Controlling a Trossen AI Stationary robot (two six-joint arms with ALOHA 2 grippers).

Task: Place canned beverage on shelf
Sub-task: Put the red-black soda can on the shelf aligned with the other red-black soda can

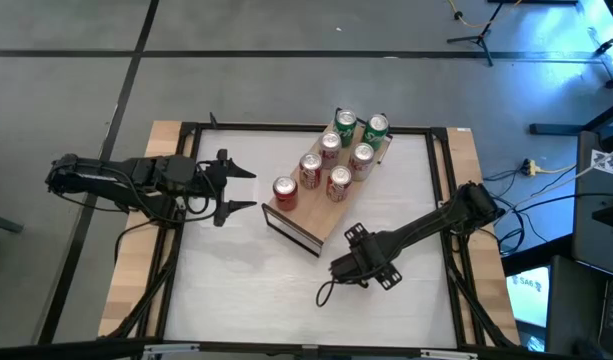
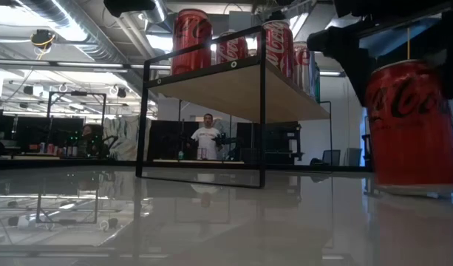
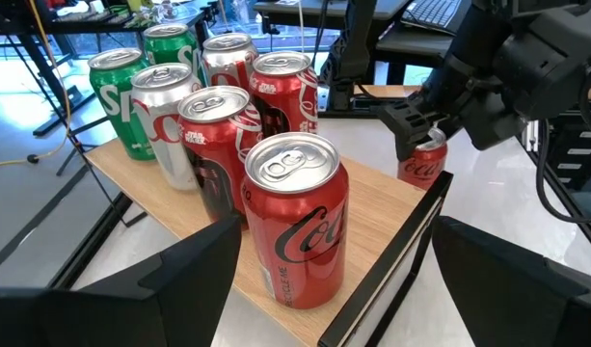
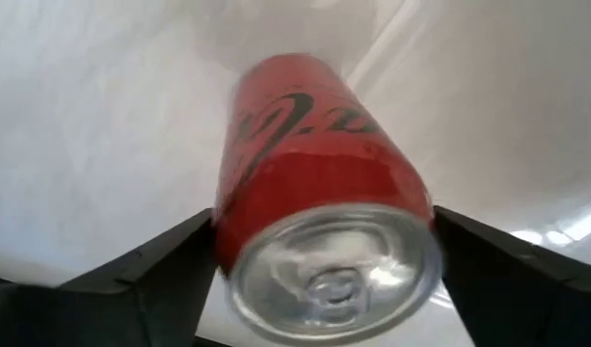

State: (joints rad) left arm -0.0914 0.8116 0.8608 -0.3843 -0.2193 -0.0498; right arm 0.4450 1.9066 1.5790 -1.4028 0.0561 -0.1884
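Note:
The shelf (image 1: 311, 212), a light-wood board on a dark metal frame, stands slantwise at the table's middle. It carries several upright cans: two green (image 1: 344, 122), one silver and several red (image 3: 293, 217). Another red cola can (image 2: 411, 125) is held upright just above the table near the shelf's near end. In the high view my right gripper (image 1: 360, 264) hides it. That gripper is shut on it from above (image 4: 324, 217). My left gripper (image 1: 248, 190) is open and empty, level, just left of the shelf. Its fingers (image 3: 170, 284) point at the nearest red can without touching it. My right gripper pinches the red cola can between its two fingers (image 4: 150, 275). They are on opposite sides of its wall just below the top rim (image 4: 239, 226). The fingers come from above, pointing down. The can is upright with its base just above the table (image 2: 414, 186).
Dark frame rails and bare wood strips run along the table's left and right edges (image 1: 136, 250). White tabletop lies free on the near side of the shelf (image 1: 246, 290). A person (image 2: 208, 137) stands in the room far beyond the table.

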